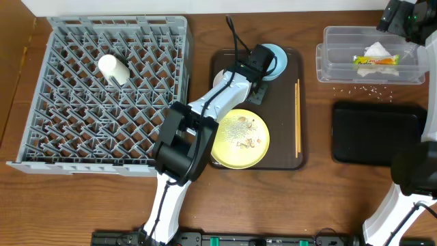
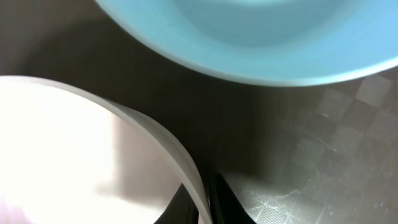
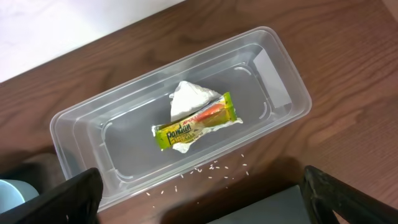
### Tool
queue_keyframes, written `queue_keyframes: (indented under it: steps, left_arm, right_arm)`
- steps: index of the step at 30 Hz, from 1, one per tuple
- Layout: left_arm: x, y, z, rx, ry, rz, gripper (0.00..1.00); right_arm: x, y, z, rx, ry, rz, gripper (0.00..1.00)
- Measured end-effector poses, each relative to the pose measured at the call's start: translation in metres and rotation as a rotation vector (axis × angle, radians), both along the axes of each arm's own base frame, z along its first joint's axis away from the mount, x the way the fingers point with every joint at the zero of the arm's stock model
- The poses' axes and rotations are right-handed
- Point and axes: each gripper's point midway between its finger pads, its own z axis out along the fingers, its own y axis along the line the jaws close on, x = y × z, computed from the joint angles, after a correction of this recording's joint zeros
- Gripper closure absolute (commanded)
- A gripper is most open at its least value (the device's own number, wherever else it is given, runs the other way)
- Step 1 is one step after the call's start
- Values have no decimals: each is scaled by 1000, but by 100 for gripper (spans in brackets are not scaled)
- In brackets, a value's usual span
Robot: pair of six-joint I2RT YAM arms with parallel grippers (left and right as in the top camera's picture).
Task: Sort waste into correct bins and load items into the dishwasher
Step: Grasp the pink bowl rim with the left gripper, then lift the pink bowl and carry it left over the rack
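Note:
My left gripper is on the brown tray, shut on the rim of the white bowl, which the arm mostly hides. In the left wrist view the fingers pinch the white rim, with the light blue bowl just beyond. The blue bowl, the yellow plate with crumbs on it and the chopsticks lie on that tray. The white cup lies in the grey dish rack. My right gripper is open above the clear tub, which holds the napkin and the wrapper.
The brown serving tray sits mid-table. Rice crumbs are scattered on the table between the clear tub and the black tray. The right arm's base stands at the front right.

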Motion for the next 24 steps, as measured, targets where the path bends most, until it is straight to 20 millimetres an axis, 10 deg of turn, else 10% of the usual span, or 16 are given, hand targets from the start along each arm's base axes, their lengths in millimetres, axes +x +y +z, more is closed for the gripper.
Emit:
queue_keyframes:
  steps: [12, 24]
  left_arm:
    - [7, -1, 42, -314, 70, 41, 93]
    - [40, 72, 117, -623, 26, 145, 93]
  right_arm:
    - [0, 0, 0, 0, 0, 0, 1]
    - [0, 0, 0, 0, 0, 0, 1]
